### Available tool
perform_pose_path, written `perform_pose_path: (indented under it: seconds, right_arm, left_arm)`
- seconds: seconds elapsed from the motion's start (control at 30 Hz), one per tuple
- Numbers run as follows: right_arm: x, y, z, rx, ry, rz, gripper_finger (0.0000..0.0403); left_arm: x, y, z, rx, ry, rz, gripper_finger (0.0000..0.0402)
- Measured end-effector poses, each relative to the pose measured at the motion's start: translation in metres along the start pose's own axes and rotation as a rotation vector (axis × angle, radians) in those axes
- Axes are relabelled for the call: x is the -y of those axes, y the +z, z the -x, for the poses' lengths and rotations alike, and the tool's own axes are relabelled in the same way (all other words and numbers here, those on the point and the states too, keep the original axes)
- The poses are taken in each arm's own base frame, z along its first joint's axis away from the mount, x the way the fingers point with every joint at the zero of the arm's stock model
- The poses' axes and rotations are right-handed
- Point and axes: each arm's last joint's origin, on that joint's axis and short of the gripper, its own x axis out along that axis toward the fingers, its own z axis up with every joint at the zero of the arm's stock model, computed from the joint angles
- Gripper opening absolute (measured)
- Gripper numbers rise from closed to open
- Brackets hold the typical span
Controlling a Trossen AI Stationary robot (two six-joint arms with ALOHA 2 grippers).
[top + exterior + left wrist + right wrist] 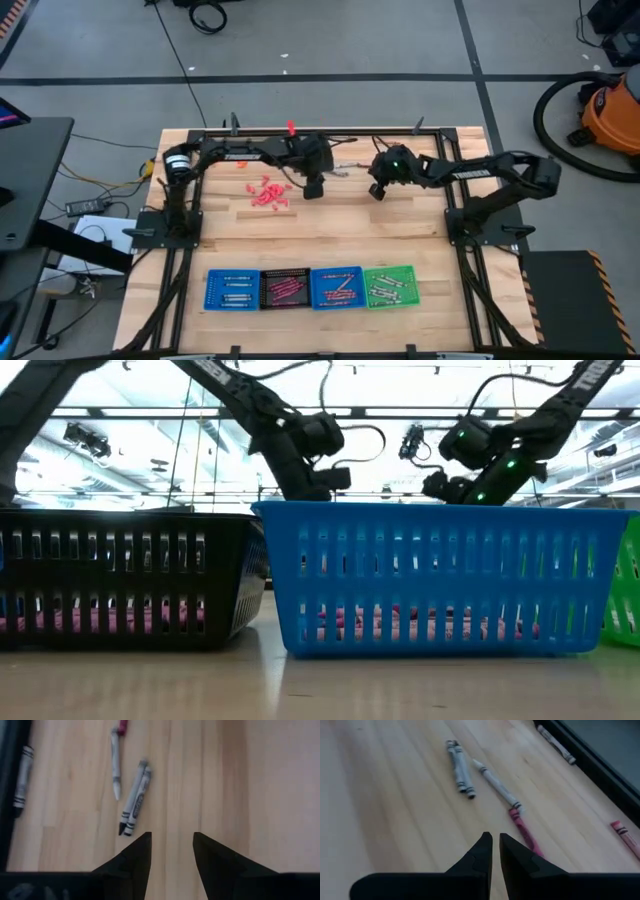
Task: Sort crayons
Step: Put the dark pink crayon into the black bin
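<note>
Now my left gripper (171,851) hovers spread and empty above loose grey crayons (134,798); my right gripper (495,851), nearly closed, grips nothing. Beyond — four trays: blue tray (232,290) grey sticks, black tray (285,289) pink, second blue tray (336,287), green tray (390,286).

I counted four trays (310,288) in a row at the table's near edge: two blue, one black, one green. Near my grippers, I saw four grey crayons (135,799) and two red crayons (524,831) loose. A heap of red ones (266,192) lay too tangled to count.
</note>
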Motion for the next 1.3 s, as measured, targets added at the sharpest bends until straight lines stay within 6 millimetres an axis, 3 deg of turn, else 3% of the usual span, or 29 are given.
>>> perform_pose_path:
  seconds: [0.3, 0.53, 0.7, 1.07, 1.3]
  right_arm:
    - [0.026, 0.003, -0.031, -0.113, -0.004, -0.020, 0.0079]
    - [0.035, 0.013, -0.035, -0.110, -0.005, -0.010, 0.0138]
    - [0.042, 0.008, -0.041, -0.135, -0.002, 0.015, 0.0169]
    - [0.058, -0.007, -0.059, -0.175, 0.042, -0.034, 0.0153]
    - [0.055, -0.006, -0.057, -0.201, 0.026, -0.044, 0.0107]
  left_arm:
    - [0.025, -0.007, 0.030, 0.156, 0.003, -0.021, 0.0155]
    - [0.043, -0.022, 0.039, 0.160, -0.021, 0.005, 0.0155]
    - [0.050, -0.030, 0.036, 0.139, -0.038, 0.043, 0.0155]
    - [0.065, -0.037, 0.030, 0.121, -0.063, 0.054, 0.0155]
    - [0.065, -0.038, 0.029, 0.112, -0.065, 0.070, 0.0155]
